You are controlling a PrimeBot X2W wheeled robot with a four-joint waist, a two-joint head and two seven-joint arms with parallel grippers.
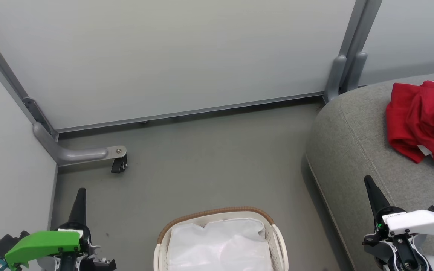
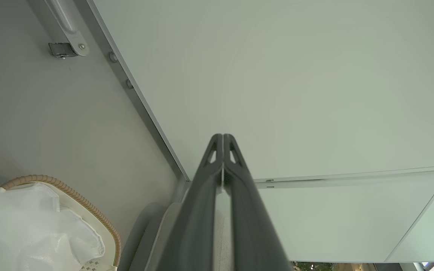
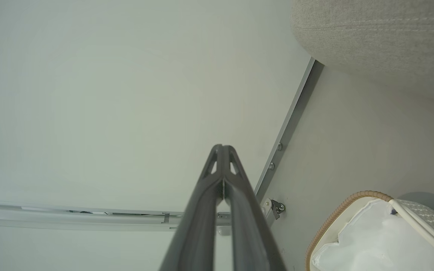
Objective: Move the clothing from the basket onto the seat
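Red clothing [image 1: 424, 120] with white trim lies bunched on the grey seat [image 1: 356, 150] at the right edge of the head view. On the floor at the bottom centre stands the basket [image 1: 220, 241], its brown woven rim around a white liner with no red in it; it is also in the left wrist view as basket [image 2: 47, 226] and in the right wrist view as basket [image 3: 379, 233]. My left gripper [image 1: 80, 195] is shut and holds nothing, left of the basket. My right gripper [image 1: 369, 184] is shut and holds nothing, over the seat's front. The fingertips meet in both wrist views: left gripper [image 2: 223, 137], right gripper [image 3: 222, 147].
Pale partition panels [image 1: 164, 56] close the back and left. A grey foot with a black caster [image 1: 119, 163] stands on the floor at the left. Bare grey floor [image 1: 209, 162] lies between the panels, the basket and the seat.
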